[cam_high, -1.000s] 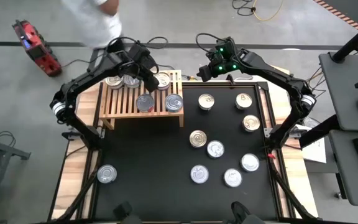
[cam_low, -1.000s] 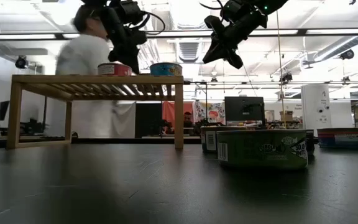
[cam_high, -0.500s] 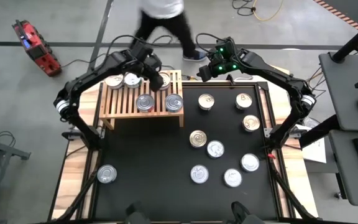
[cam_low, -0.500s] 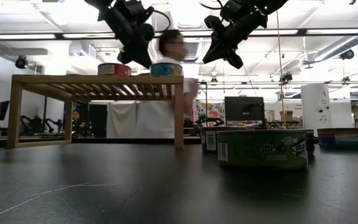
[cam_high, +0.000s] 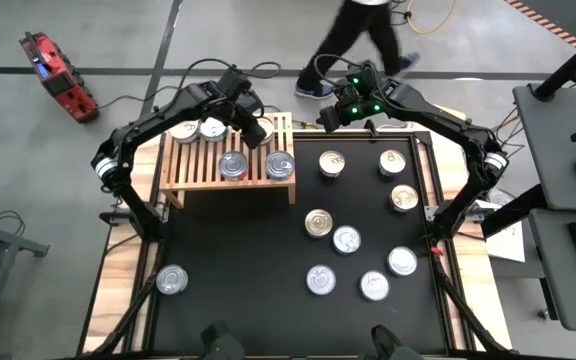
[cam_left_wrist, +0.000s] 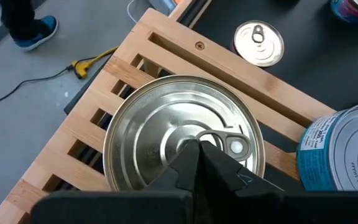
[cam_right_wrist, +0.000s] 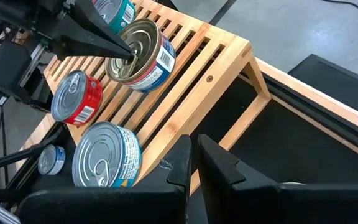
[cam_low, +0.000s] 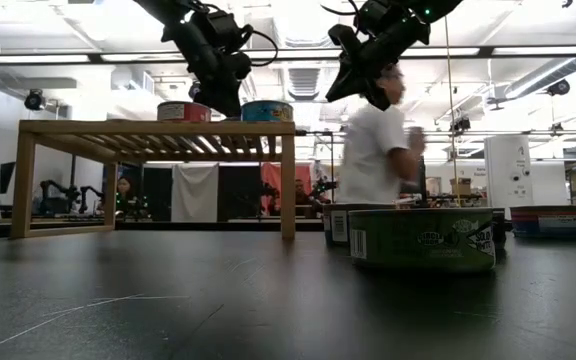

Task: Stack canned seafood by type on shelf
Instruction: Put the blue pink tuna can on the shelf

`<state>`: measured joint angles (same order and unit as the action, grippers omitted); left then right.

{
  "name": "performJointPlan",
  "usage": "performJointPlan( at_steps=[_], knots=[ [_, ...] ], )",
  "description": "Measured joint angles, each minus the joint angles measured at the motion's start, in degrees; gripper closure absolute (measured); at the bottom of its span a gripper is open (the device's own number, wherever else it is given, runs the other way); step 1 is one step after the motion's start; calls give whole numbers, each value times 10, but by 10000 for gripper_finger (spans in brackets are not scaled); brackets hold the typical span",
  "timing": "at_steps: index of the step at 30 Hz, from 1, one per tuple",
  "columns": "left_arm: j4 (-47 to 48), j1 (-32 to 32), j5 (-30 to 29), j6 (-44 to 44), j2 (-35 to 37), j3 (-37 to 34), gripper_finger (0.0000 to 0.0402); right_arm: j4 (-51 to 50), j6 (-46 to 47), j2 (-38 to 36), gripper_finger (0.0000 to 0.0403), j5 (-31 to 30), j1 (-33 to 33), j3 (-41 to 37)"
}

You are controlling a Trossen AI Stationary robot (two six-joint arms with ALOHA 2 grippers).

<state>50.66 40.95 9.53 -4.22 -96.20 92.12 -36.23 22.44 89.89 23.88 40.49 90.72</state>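
From the high view I have the left gripper (cam_high: 259,128) over the back right corner of the wooden shelf (cam_high: 193,170), its fingers pressed together on the pull tab of a gold-lidded tin (cam_left_wrist: 185,146). The right wrist view shows that tin (cam_right_wrist: 140,55) standing upright on the slats, its lid facing up and its blue-and-white label in view. The left wrist view looks straight onto its lid, with the closed fingertips (cam_left_wrist: 194,158) covering the ring.

Four more tins sit on the shelf: two at the back left (cam_high: 196,129) and two silver-lidded ones at the front edge, a red-labelled one (cam_high: 233,165) and a blue-labelled one (cam_high: 280,164) at the right front corner.

The right gripper (cam_high: 324,120) hangs in the air just past the shelf's right end, above the back edge of the black surface (cam_high: 238,260), fingers pressed together and pinching nothing.

The rest of the canned seafood lies loose on the black surface: three gold-lidded tins at the back right (cam_high: 393,160), one gold tin (cam_high: 318,222) near the middle, four silver ones toward the front right (cam_high: 374,285), and a lone silver tin (cam_high: 172,279) at the front left. A person (cam_low: 376,150) stands beyond the table in the low view.
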Motion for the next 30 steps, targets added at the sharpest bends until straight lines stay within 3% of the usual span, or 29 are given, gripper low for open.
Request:
performJointPlan(
  at_steps=[12, 25, 30],
  knots=[
    [16, 1, -67, 3, 5, 1, 401, 0, -1, 0, 385, 0, 0, 0],
    [47, 7, -92, 7, 8, 6, 401, 0, -1, 0, 385, 0, 0, 0],
    [82, 11, -138, 4, 7, 20, 401, 0, -1, 0, 385, 0, 0, 0]
  ],
)
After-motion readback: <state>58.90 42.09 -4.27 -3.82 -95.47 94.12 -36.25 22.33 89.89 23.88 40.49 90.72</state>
